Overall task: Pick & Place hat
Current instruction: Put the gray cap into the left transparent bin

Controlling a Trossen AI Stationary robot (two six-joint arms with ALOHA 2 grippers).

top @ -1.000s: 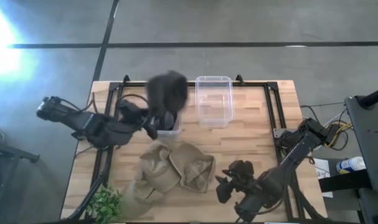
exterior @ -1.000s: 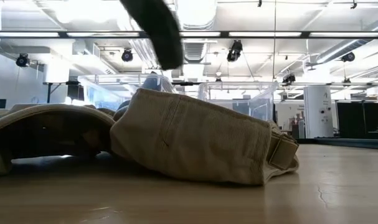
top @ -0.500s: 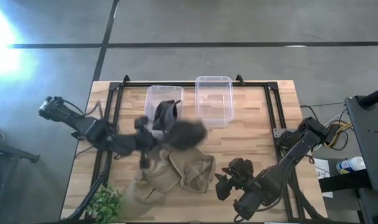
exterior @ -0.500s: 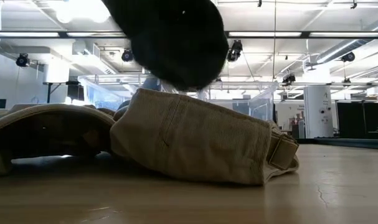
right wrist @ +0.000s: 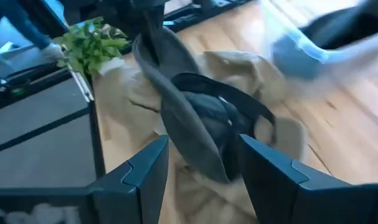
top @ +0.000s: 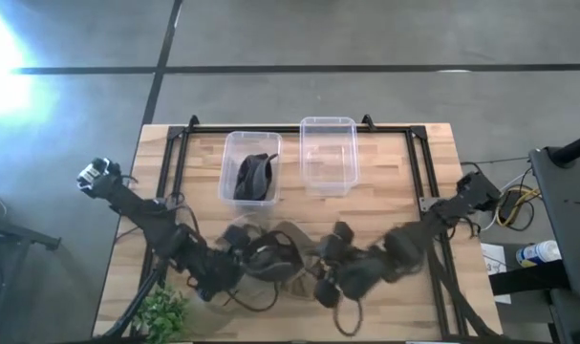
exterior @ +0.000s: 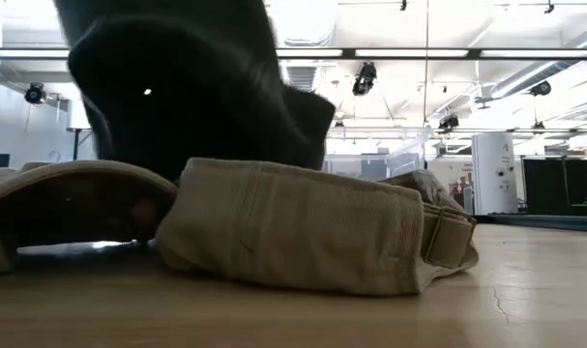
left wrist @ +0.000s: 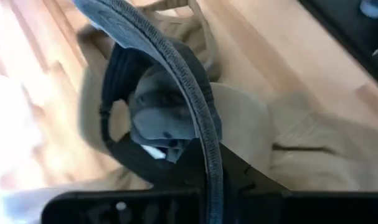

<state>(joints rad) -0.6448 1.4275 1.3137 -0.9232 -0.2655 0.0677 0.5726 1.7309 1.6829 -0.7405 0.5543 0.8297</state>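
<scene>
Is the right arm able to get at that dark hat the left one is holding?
Probably yes. The right end effector is open, its fingers either side of the dark hat, which the left end effector holds above the tan hats.

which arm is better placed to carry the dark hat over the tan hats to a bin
Left. The left gripper already grips the dark hat by its brim above the tan hats. The right gripper is open, only nearing it.

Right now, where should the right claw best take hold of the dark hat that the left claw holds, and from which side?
Probably the lower crown edge of the dark hat, near its back strap. The left claw pinches the brim, so the hat hangs with its hollow toward the open right claw. Come from that side, above the tan hats.
</scene>
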